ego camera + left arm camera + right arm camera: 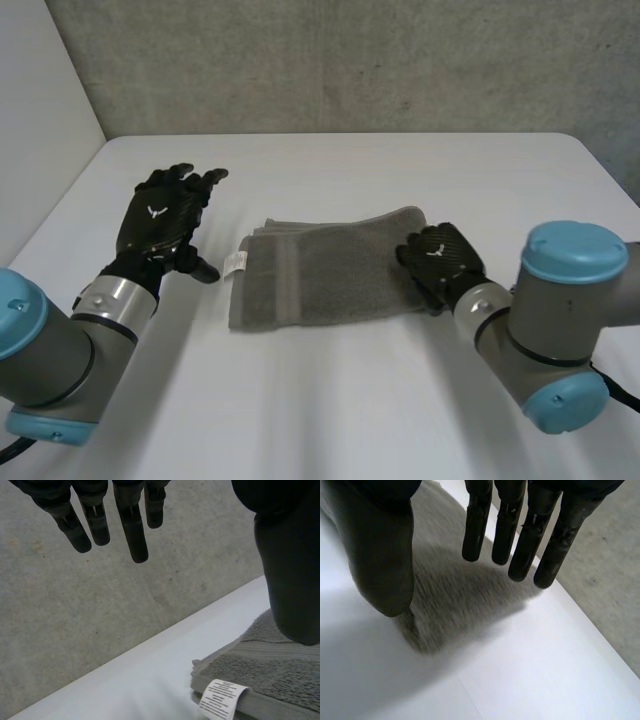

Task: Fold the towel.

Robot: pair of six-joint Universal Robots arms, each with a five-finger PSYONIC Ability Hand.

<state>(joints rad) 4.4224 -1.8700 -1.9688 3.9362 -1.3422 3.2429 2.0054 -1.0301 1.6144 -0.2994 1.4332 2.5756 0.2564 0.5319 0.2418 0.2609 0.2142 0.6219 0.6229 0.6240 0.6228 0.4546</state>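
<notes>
The right arm [565,330] and left arm [40,350] come in over the white worktop [330,410]. A grey towel [330,270] lies folded at the middle of the worktop, with a white label [235,265] at the end nearer the left hand [160,222]. That hand hangs beside the towel, apart from it, fingers [132,530] straight and released. The right hand [440,255] is over the towel's opposite end, its fingers [520,545] straight, grasping nothing.

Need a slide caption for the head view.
Folded grey towel on white table; right hand open at one end, left hand open beside the other.
</notes>
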